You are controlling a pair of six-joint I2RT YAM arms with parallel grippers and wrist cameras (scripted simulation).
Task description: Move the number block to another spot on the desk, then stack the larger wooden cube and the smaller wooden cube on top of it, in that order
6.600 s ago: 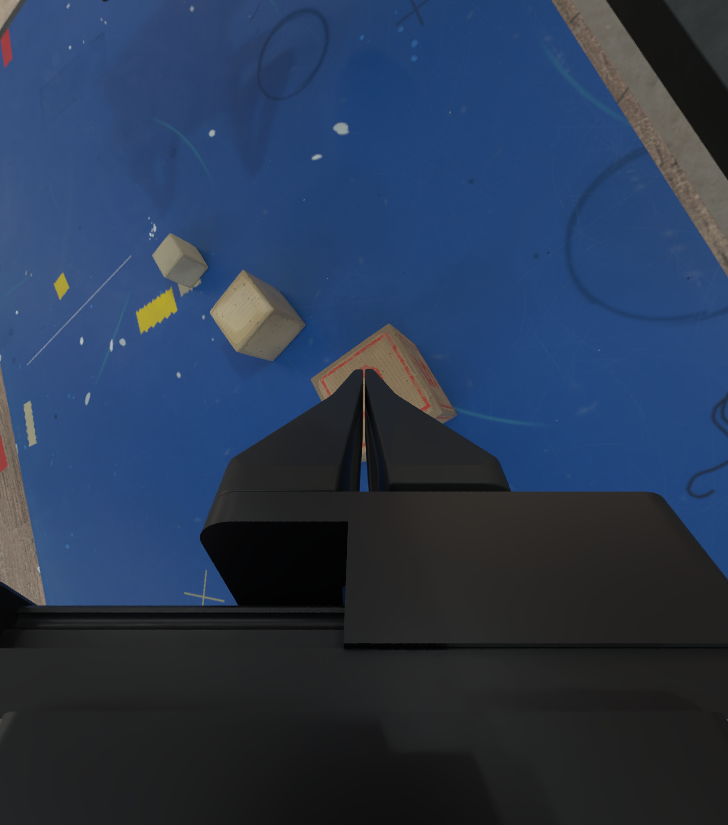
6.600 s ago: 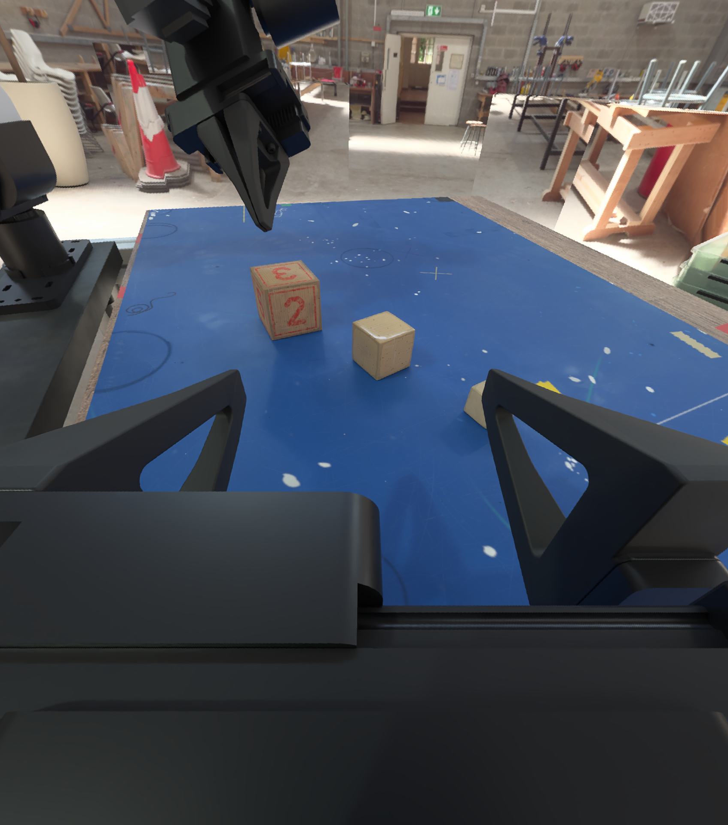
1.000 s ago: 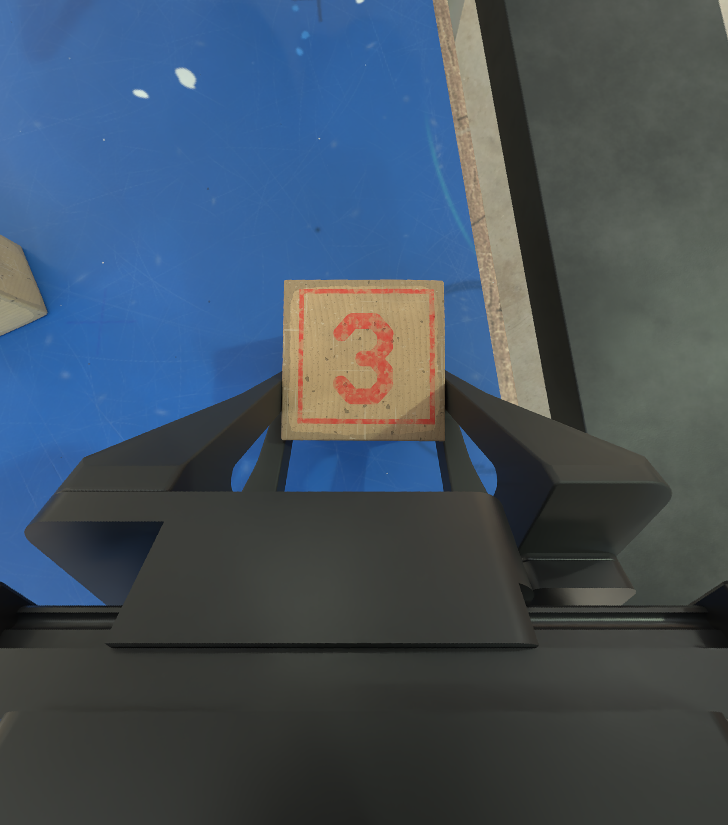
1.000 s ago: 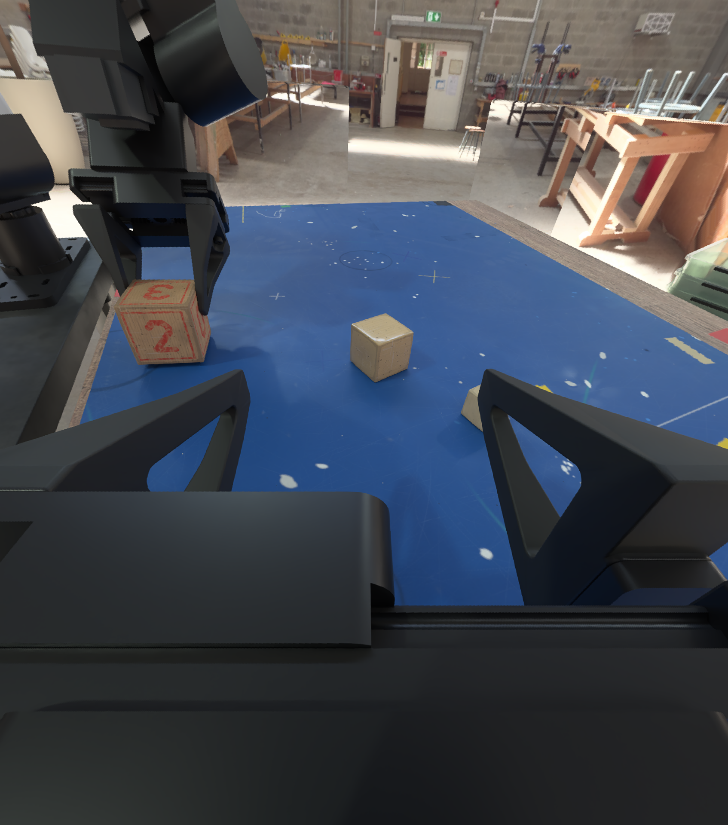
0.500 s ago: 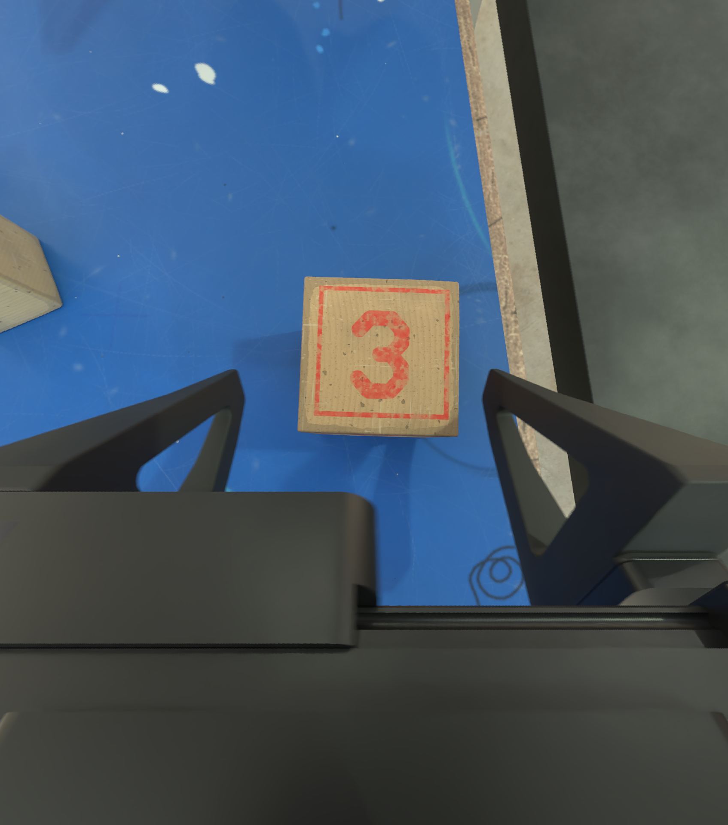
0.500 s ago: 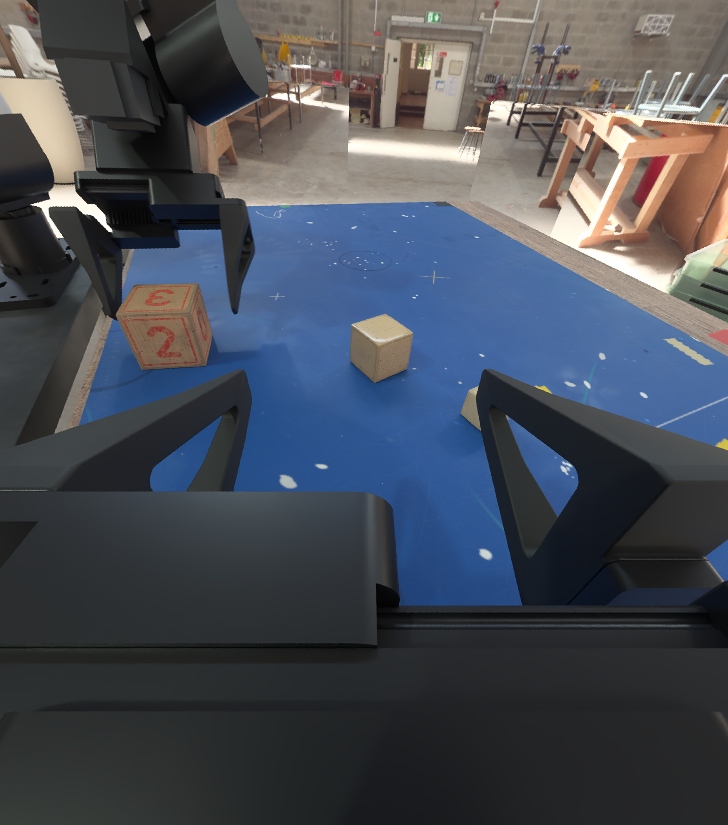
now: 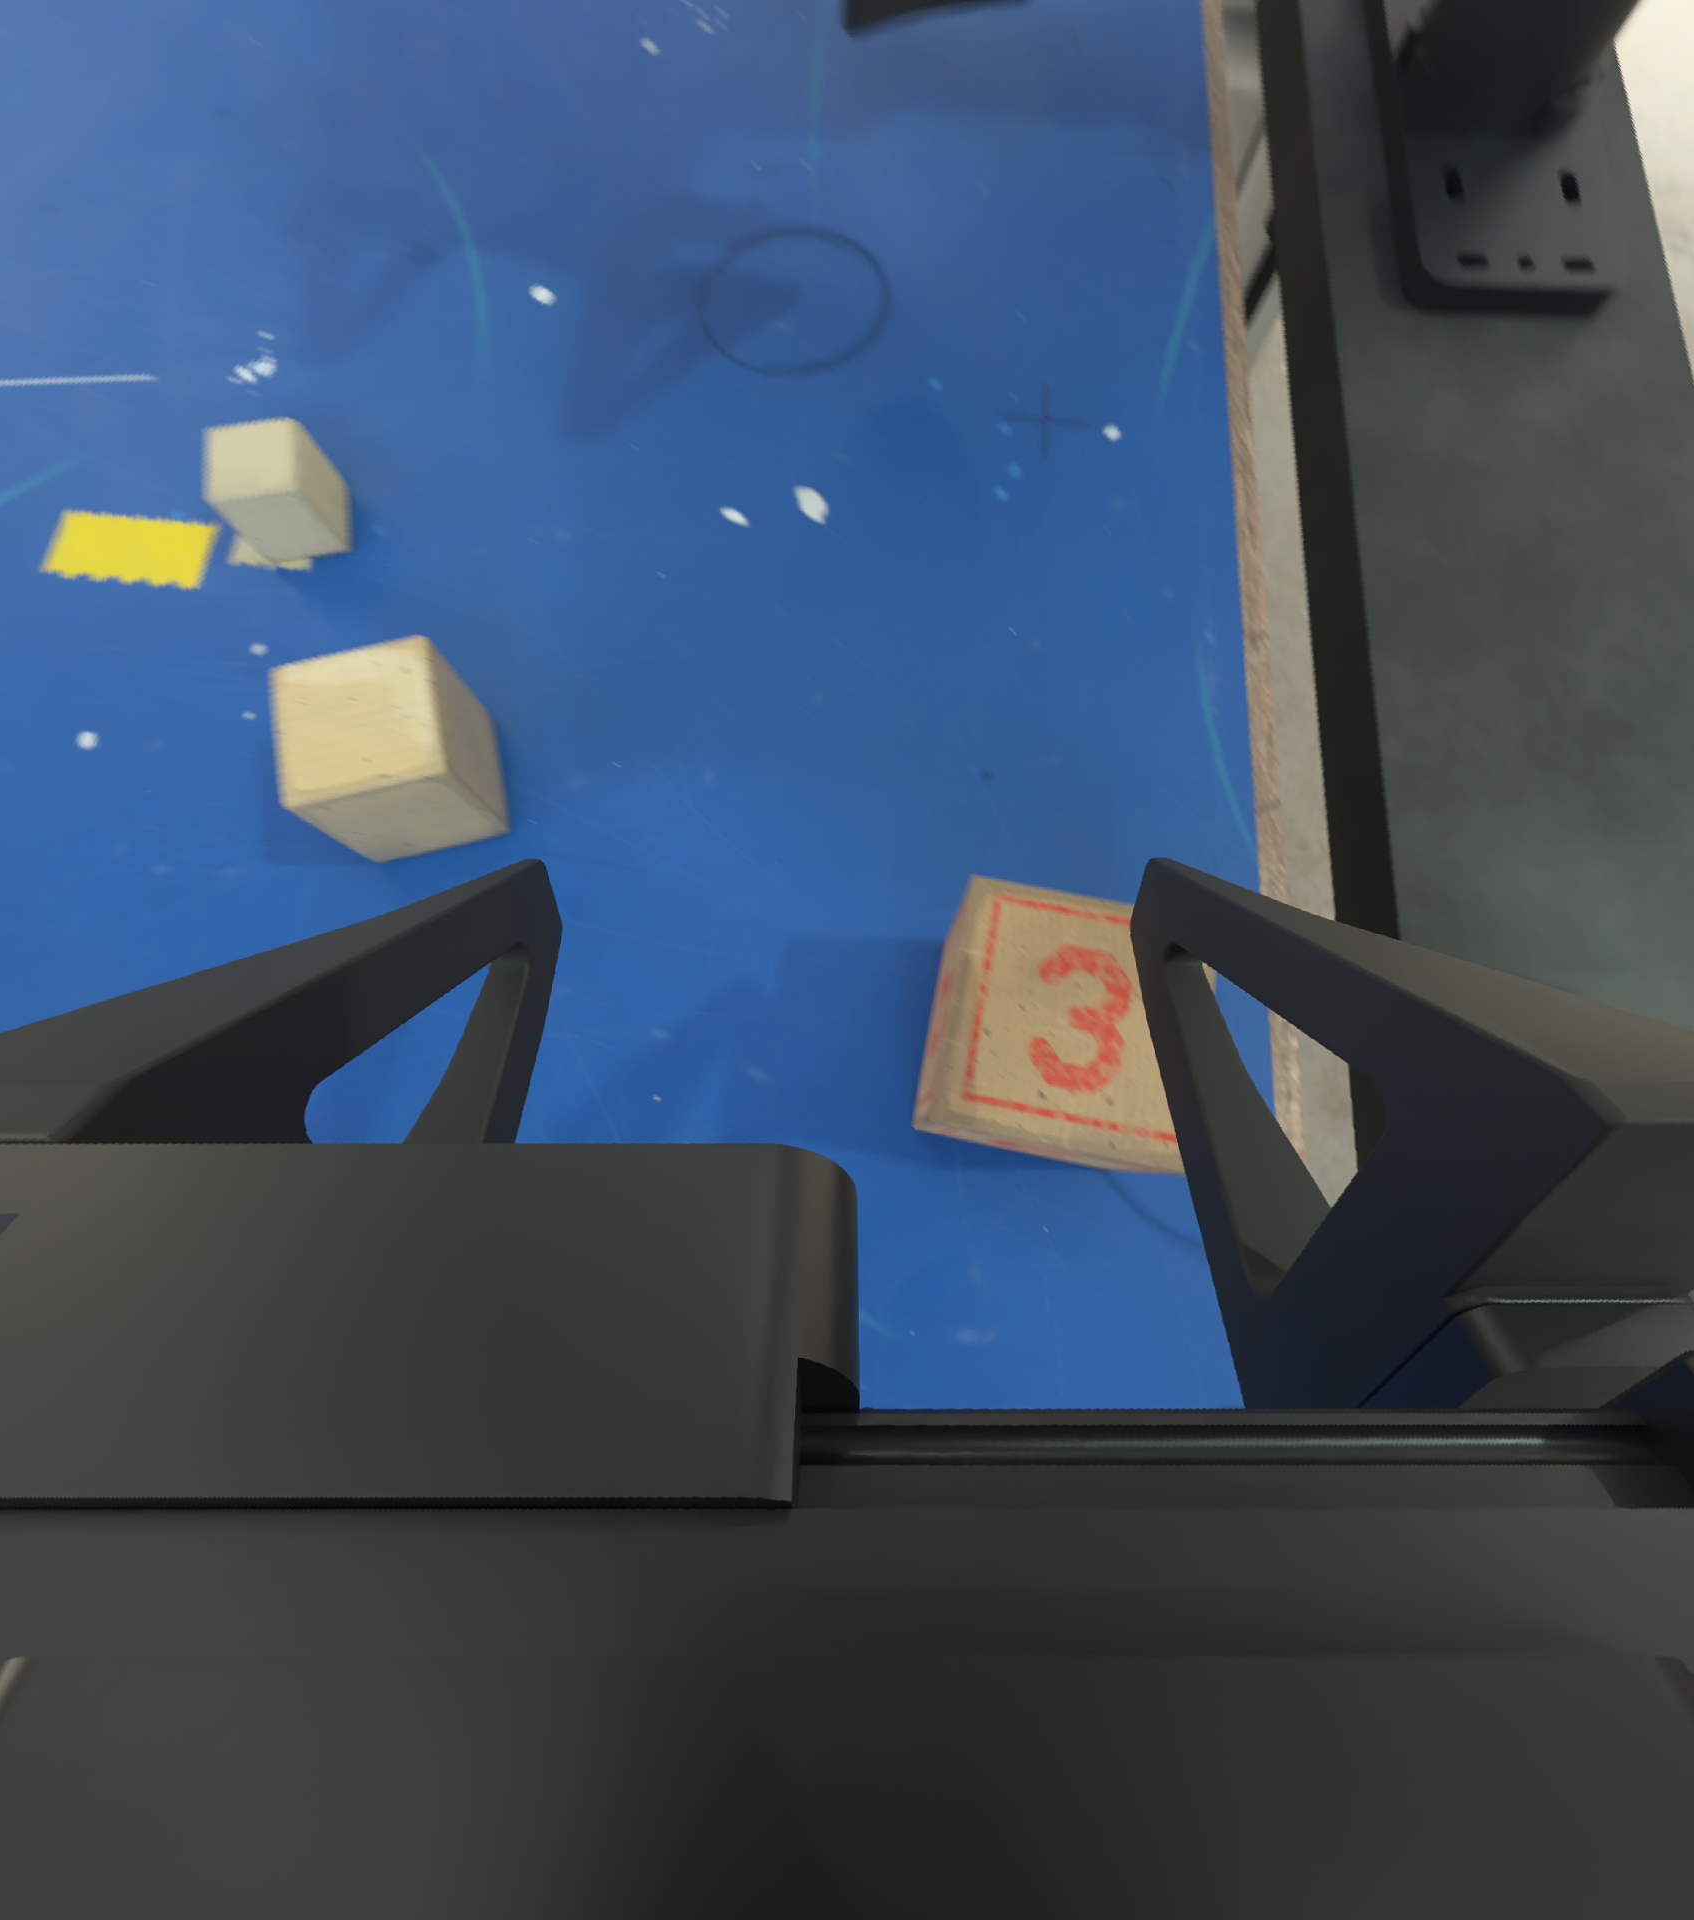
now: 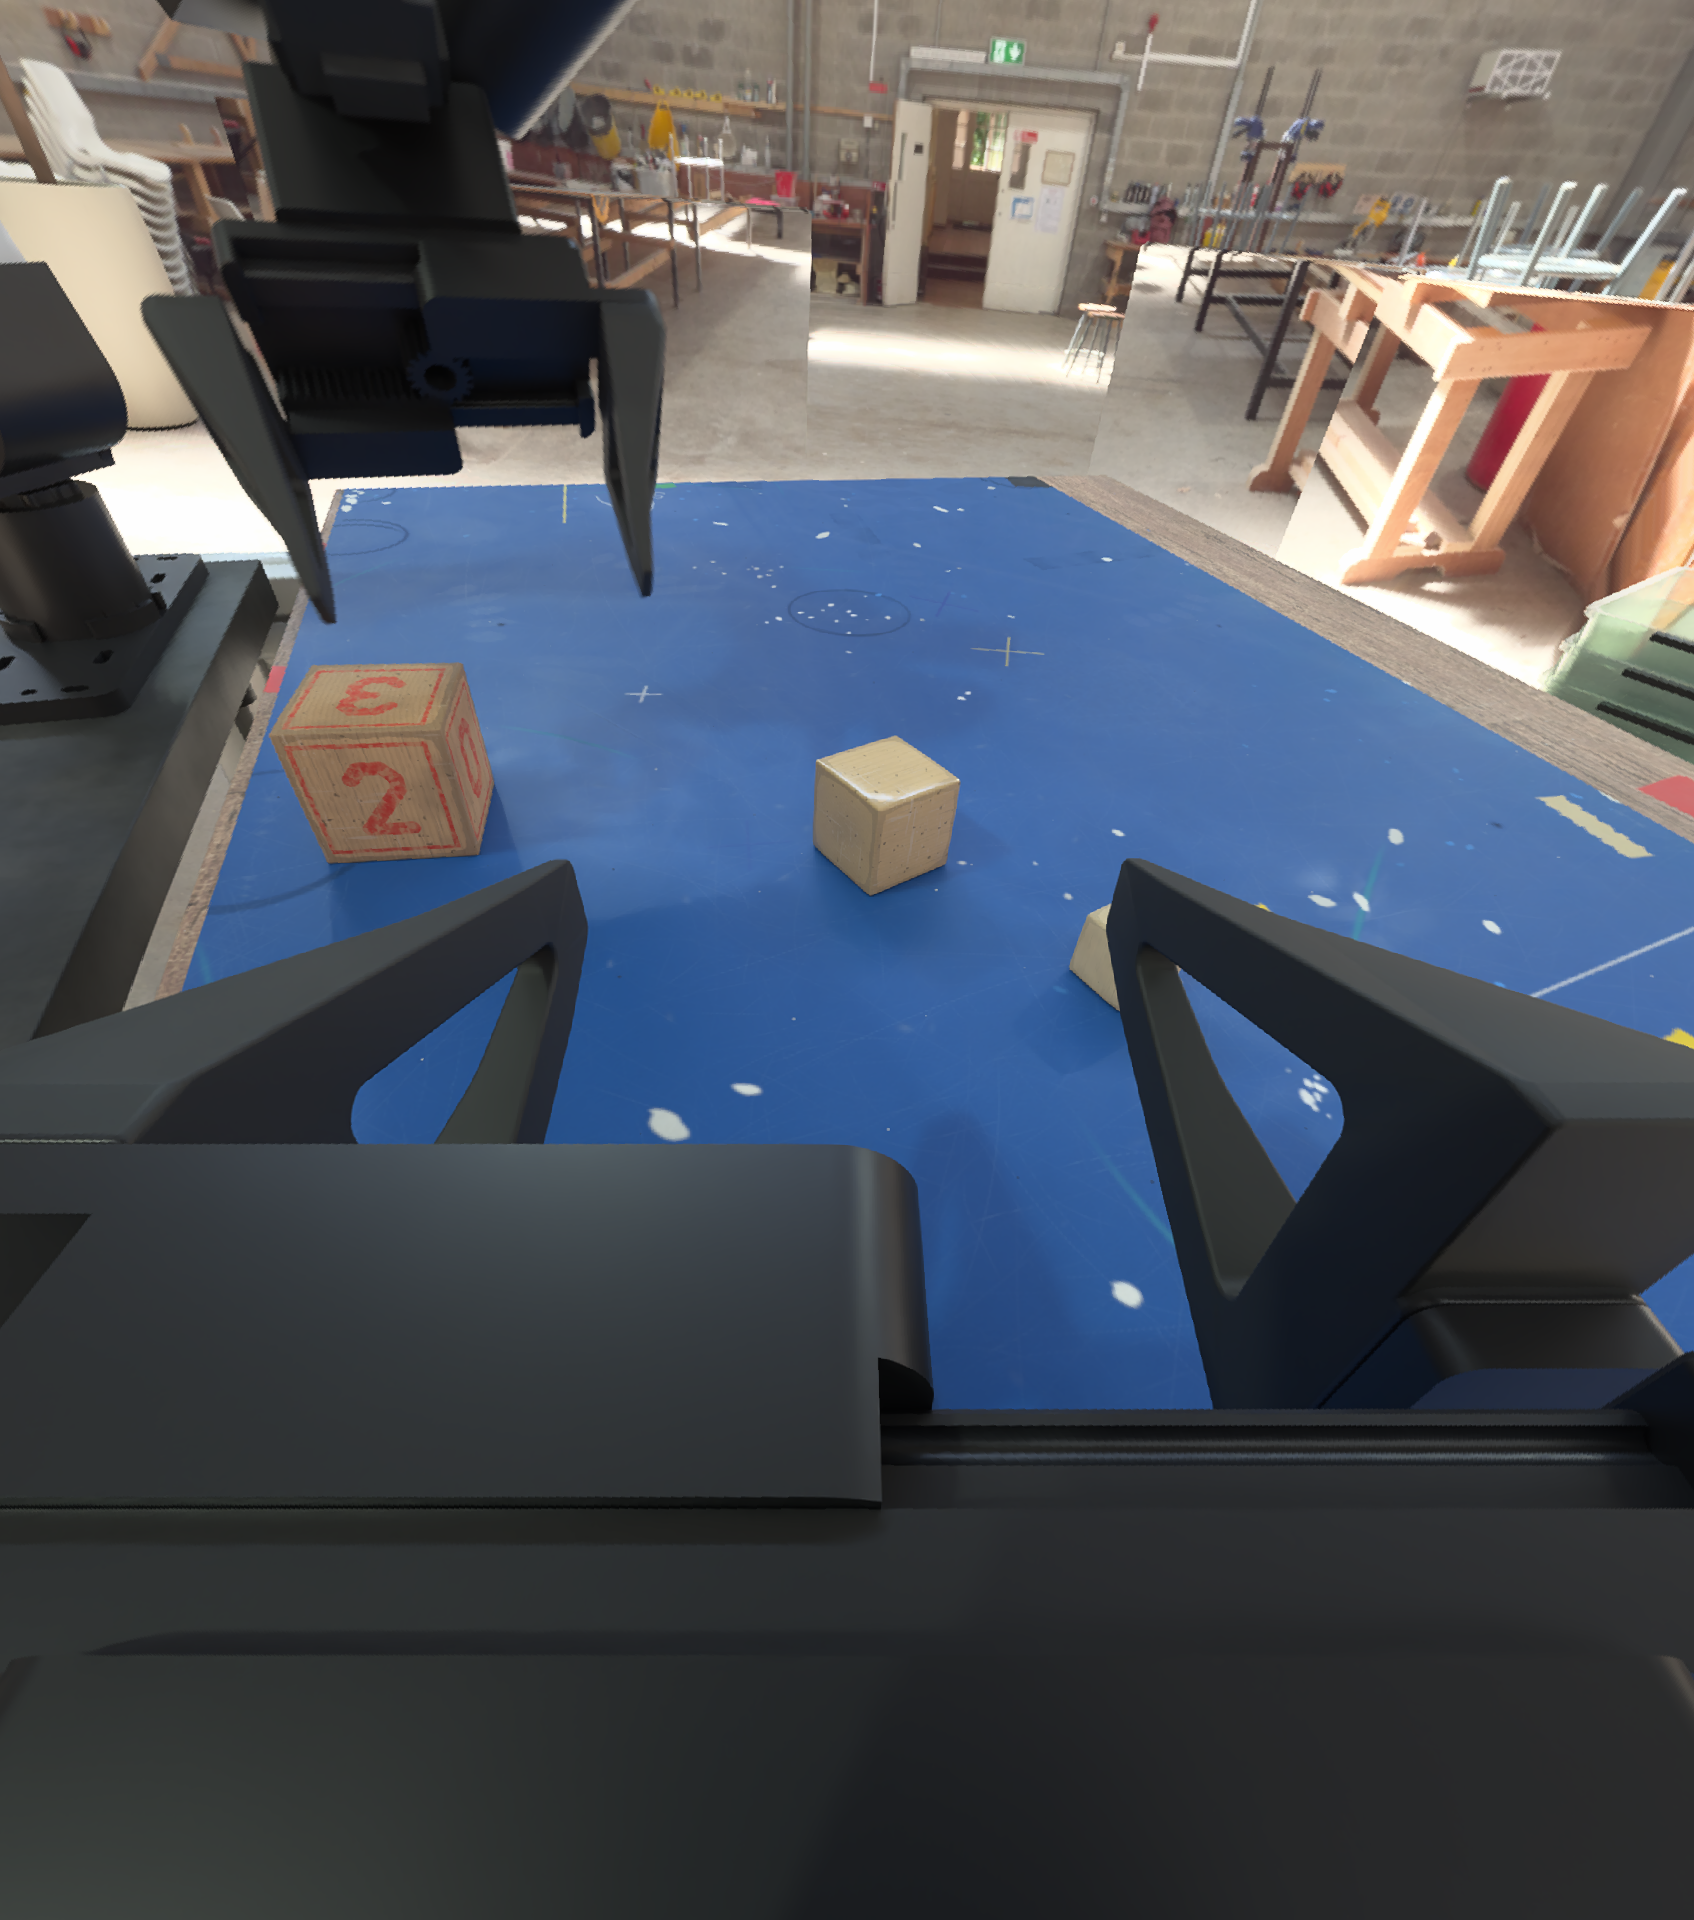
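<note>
I see red marks on the number block [image 8: 384, 764]. My left gripper [image 8: 484, 603] hangs above it, wide open and empty.

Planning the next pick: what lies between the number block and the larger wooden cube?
Nothing: bare blue desk separates number block and larger wooden cube, per right wrist view.

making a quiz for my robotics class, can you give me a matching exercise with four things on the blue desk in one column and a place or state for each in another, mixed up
Things
1. red-printed wooden number block
2. larger plain wooden cube
3. smaller plain wooden cube
4. left gripper

Places or states
A. beside a yellow patch
B. open, empty, raised above the desk
C. near the desk's edge by the arm bases
D. mid-desk, between the other two blocks

Pairs: 1-C, 2-D, 3-A, 4-B
</note>
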